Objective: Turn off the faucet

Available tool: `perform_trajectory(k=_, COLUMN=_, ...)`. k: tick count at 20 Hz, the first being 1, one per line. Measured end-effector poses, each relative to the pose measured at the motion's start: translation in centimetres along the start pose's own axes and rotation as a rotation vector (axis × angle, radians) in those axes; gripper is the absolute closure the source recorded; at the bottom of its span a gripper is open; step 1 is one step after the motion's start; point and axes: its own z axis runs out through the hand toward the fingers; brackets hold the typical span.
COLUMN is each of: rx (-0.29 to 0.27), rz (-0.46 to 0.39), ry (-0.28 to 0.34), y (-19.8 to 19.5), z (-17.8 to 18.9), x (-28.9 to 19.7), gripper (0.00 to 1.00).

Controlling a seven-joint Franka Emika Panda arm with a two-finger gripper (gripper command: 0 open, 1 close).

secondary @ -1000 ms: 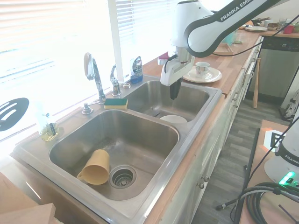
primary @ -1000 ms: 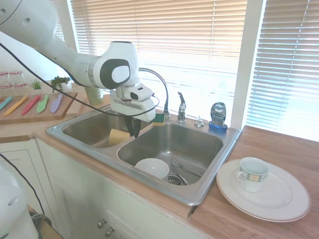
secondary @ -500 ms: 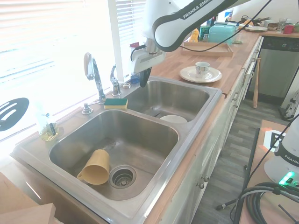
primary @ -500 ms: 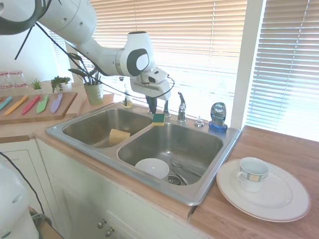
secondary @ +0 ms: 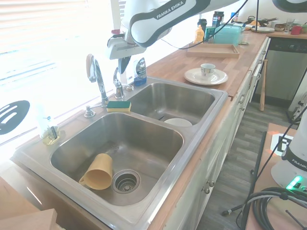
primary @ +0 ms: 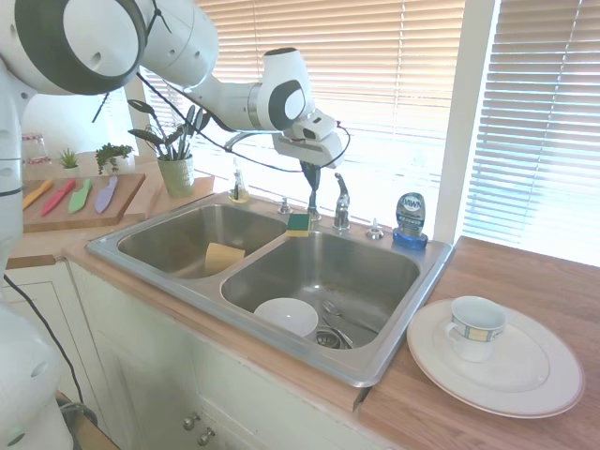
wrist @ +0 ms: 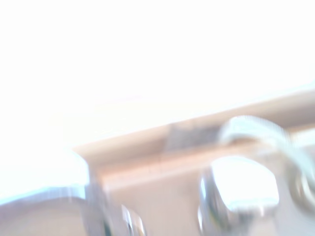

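The chrome faucet (secondary: pixel 98 79) stands behind the sink's divider, its thin arched spout reaching over the basins. Its short lever handle (primary: pixel 341 199) (secondary: pixel 116 77) stands upright beside the spout's base. My gripper (primary: pixel 309 180) (secondary: pixel 125 63) hangs fingers-down close to the top of the handle, slightly above and beside it, not touching. The dark fingers look pressed together with nothing between them. In the first exterior view my arm hides much of the spout. The wrist view is washed out and shows only blurred chrome parts (wrist: pixel 240 192).
A green and yellow sponge (primary: pixel 299 223) lies on the sink deck (primary: pixel 361 239) by the faucet base. A blue dish-soap bottle (primary: pixel 410 219) stands beyond the handle. A white bowl (primary: pixel 286 316) and a yellow cup (primary: pixel 222 256) lie in the basins. Window blinds close behind.
The arm has swung up out of the basin area and across to the back of the sink. The gripper now hangs by the lever handle.
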Motion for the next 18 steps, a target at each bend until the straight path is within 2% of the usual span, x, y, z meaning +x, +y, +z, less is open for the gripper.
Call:
perform_trajectory(k=6, rx=0.040, rz=0.043, ry=0.033, y=-1.2, z=0.1, x=2.8, gripper=1.00)
perform_trajectory(k=12, rx=0.021, rz=0.059, ry=0.029, y=-1.0, z=2.1, x=3.6, gripper=1.00)
perform_trajectory(k=18, rx=0.006, rz=0.061, ry=0.022, y=-0.7, z=2.4, x=3.7, gripper=1.00)
